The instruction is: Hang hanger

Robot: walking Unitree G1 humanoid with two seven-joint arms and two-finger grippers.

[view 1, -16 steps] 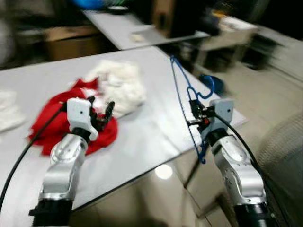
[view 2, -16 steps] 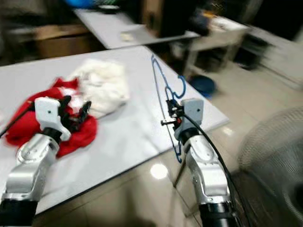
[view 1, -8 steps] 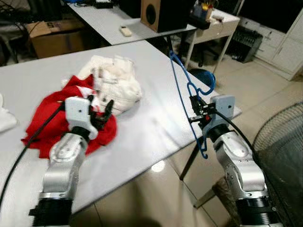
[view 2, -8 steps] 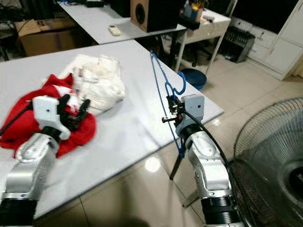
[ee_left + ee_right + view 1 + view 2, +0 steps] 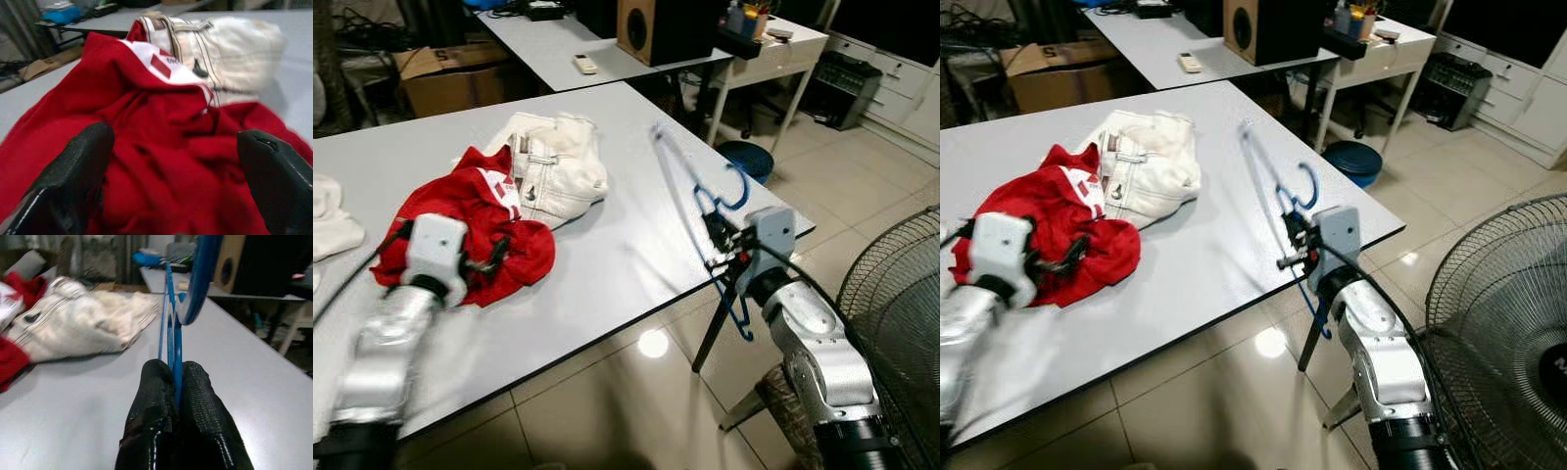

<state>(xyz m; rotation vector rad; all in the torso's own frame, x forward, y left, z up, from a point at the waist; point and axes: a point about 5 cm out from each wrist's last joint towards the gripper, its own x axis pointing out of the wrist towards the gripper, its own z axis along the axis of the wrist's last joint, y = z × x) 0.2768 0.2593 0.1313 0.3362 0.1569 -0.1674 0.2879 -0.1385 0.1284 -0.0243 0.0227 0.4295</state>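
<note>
Right wrist view shows the right end effector (image 5: 177, 382) pinched on the thin blue hanger (image 5: 690, 196) over the desk (image 5: 607, 264) edge; light, stiff, likely to swivel. Left end effector (image 5: 176, 161) gapes wide.

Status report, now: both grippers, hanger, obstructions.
Right gripper shut on blue hanger, held up over the table edge. Left gripper open, right at the red garment. White garment beside the red one. Fan close on the right.

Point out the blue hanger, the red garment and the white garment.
blue hanger (image 5: 677, 193): left eye view, long straight arm.
red garment (image 5: 470, 211): left eye view, middle of heap.
white garment (image 5: 1151, 166): right eye view, centre folds.
</note>
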